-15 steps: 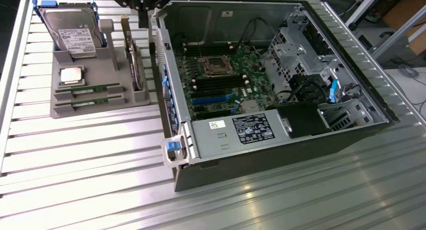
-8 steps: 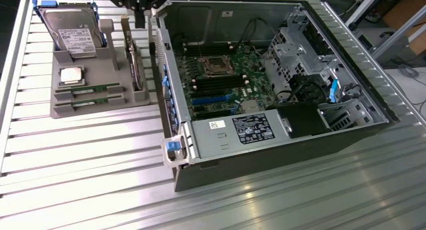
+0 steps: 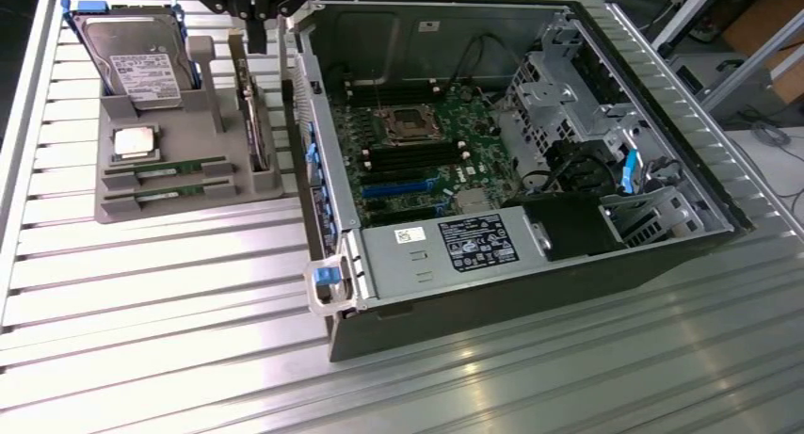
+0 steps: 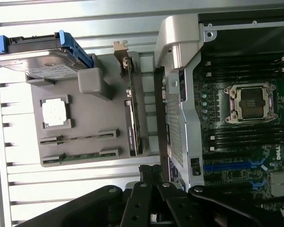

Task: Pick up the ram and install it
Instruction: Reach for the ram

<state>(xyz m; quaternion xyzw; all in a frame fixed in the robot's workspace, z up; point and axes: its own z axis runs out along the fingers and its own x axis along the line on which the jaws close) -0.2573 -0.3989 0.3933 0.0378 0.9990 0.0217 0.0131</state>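
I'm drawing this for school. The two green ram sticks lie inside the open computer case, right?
No. The first ram stick and the second ram stick lie in the gray tray beside the open computer case, not inside it. The exterior view shows this.

The exterior view's top edge cuts off the claw [image 3: 256, 44]. Details on the ram [image 3: 169, 169] are too small to tell.

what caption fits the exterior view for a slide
Shut end effector near the gray parts tray, both ram sticks lying in it, beside the open computer case
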